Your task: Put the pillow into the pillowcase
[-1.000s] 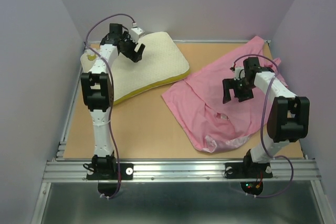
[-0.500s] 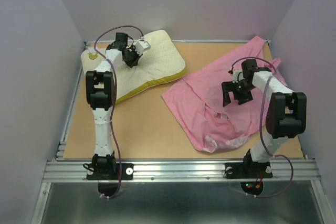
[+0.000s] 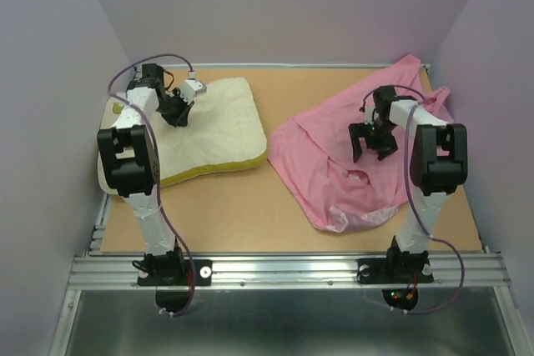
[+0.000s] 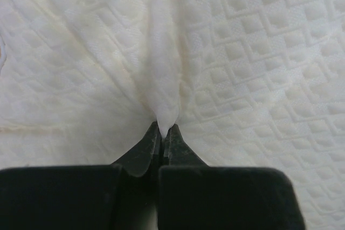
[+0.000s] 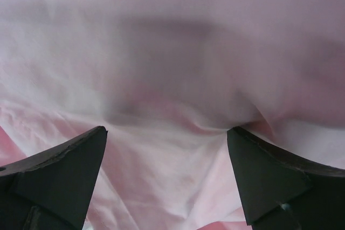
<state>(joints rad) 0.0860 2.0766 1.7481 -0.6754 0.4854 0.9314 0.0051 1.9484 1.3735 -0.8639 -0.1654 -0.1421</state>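
A: Left wrist view: the pillow [image 4: 259, 52] fills the frame, all its edges cut off.
B: Top view: the left arm [image 3: 127, 156] hides its left end.
A: Right wrist view: the pillowcase [image 5: 172, 176] is blurred up top. The right gripper [image 5: 166, 133] has its fingers [image 5: 59, 171] cropped at the bottom.
B: From above, the print at its near hem is too small to tell.

No readable text, labels, numbers — nothing legible in any view (wrist close-ups included)
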